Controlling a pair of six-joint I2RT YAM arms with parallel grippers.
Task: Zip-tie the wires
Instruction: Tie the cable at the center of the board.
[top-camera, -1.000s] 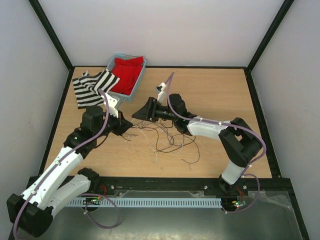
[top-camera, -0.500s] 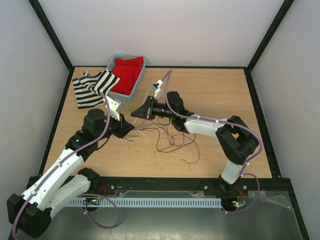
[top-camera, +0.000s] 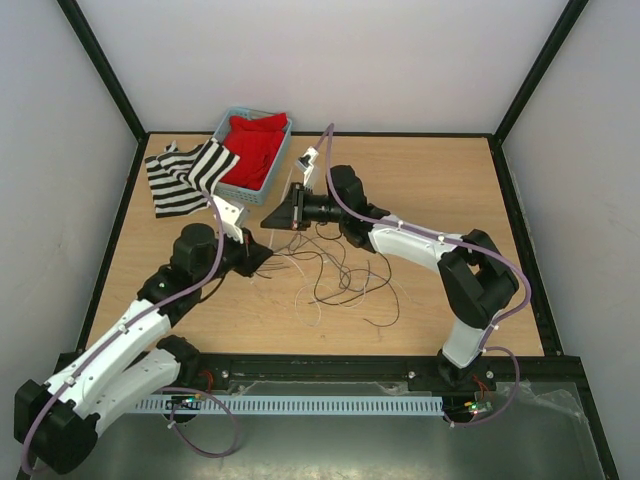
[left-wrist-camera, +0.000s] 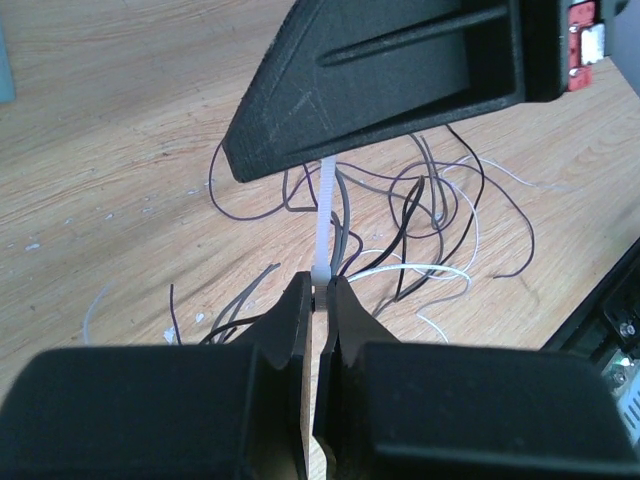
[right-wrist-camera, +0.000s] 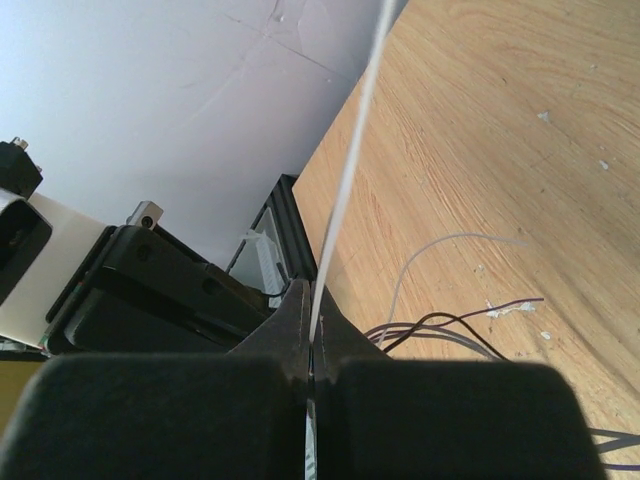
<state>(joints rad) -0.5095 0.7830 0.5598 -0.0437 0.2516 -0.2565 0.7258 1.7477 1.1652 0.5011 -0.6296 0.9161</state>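
**Zip tie gripped at both ends, cinch not yet finished**

On the left, the left gripper (left-wrist-camera: 320, 292) is clenched on the head end of a thin white plastic zip tie (left-wrist-camera: 323, 215), well above the light wooden surface (top-camera: 440, 200). From there the strap runs straight and taut to the right gripper (right-wrist-camera: 312, 330), which sits just beside the left one and is pinched tight on the strap's free tail.

The thin black and whitish wires (top-camera: 345, 275) lie on the surface between the two arms. Several strands converge at the tie's head under the left gripper. The rest sprawl to the right in loose, curling loops.

As I judge it, the task is well along. The tie looks threaded through its head, with both ends held so the strap can be drawn through. The fingers hide the loop, so I cannot tell whether it encloses every strand or how snug it is. What seems left is to pull the strap until the bundle is tight, then let go of both ends.
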